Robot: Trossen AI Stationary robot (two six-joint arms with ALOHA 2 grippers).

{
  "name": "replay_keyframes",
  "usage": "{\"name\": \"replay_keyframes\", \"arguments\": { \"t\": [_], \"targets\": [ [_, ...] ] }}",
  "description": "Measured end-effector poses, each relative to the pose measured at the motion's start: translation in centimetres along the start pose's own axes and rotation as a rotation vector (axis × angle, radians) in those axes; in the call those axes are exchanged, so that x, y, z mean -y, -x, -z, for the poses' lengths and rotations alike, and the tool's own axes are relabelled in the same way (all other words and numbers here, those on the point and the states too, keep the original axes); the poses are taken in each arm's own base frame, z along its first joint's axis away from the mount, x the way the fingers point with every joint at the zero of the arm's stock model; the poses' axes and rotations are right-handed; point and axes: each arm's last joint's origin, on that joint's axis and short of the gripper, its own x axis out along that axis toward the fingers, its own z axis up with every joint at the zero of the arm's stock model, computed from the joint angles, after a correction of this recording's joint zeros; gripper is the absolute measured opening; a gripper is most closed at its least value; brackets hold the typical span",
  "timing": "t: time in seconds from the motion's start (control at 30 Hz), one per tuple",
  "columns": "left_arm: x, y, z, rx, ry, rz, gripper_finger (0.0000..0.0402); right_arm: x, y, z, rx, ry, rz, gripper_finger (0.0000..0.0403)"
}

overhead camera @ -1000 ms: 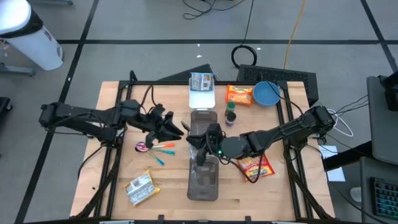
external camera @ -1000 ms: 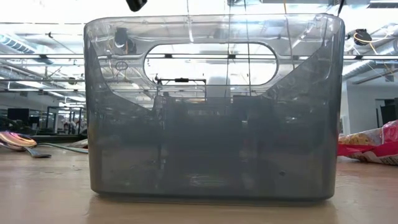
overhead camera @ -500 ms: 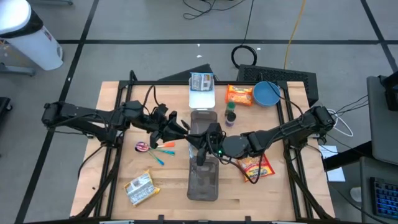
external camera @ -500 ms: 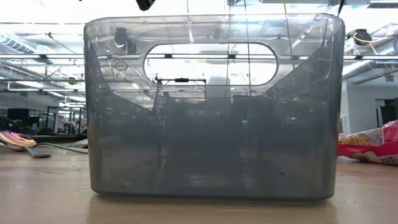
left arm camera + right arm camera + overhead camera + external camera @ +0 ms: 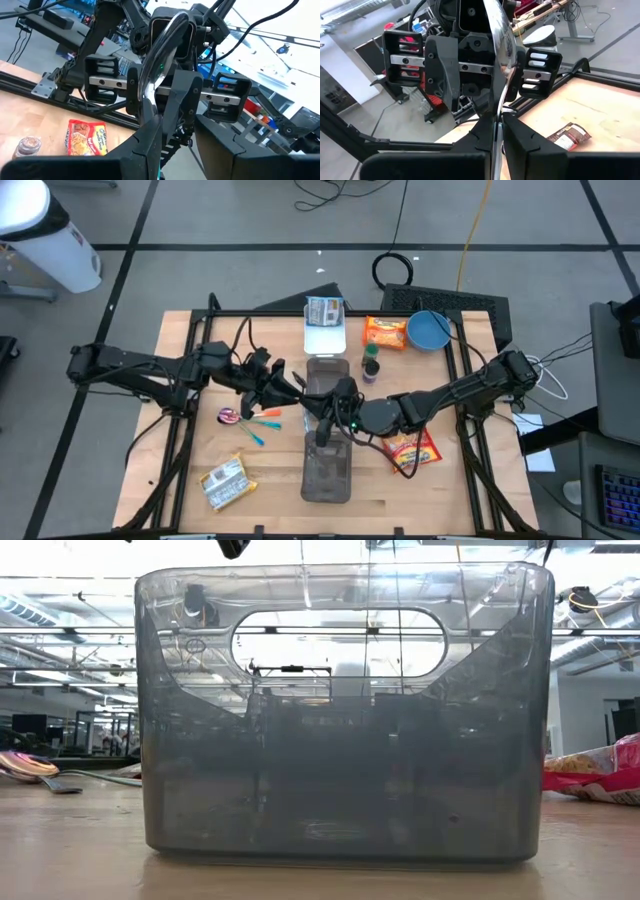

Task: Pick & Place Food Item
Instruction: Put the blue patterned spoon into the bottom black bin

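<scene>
Spoon [image 5: 497, 60]: a shiny metal one (no food item is in either grip), held above the grey bin [image 5: 327, 475] at mid-bench [image 5: 200, 350].
Right gripper [image 5: 325, 405]: pressed together on the spoon.
Left gripper [image 5: 290, 390]: spread, facing it.
Bearing: spoon at 3 o'clock from the left gripper, just beside it.
Long axis: seemingly crosswise to the left gap.

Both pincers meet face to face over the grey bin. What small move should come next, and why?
Probably close the left pincer on the metal spoon. The right pincer is shut on the spoon above the bin, and the left pincer's open fingers stand right beside it, so this looks like a handover.
</scene>
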Motion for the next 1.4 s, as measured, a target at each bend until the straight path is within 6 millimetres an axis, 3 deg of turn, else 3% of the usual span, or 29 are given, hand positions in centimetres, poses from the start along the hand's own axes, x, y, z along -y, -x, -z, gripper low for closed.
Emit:
{"name": "replay_keyframes", "arguments": {
  "t": [0.57,0.73,1.03,1.4],
  "targets": [
    [-0.9,0.3,-0.2,-0.007,-0.042,-0.043,0.0124,-0.7,0.6,-0.1,0.056,-0.003,0.015,0.0010],
    [-1.9,0.5,-0.4,0.005,-0.039,-0.105,0.0124,-1.4,0.8,-0.3,0.020,-0.050,-0.097,0.0010],
    [-1.8,1.1,-1.8,0.058,-0.091,0.016,0.0124,-1.1,0.4,0.4,0.024,-0.049,-0.050,0.0010],
    [-1.3,1.5,-2.2,0.056,-0.105,0.069,0.0124,-0.9,0.4,0.4,0.050,-0.028,-0.004,0.0010]
  ]
}}
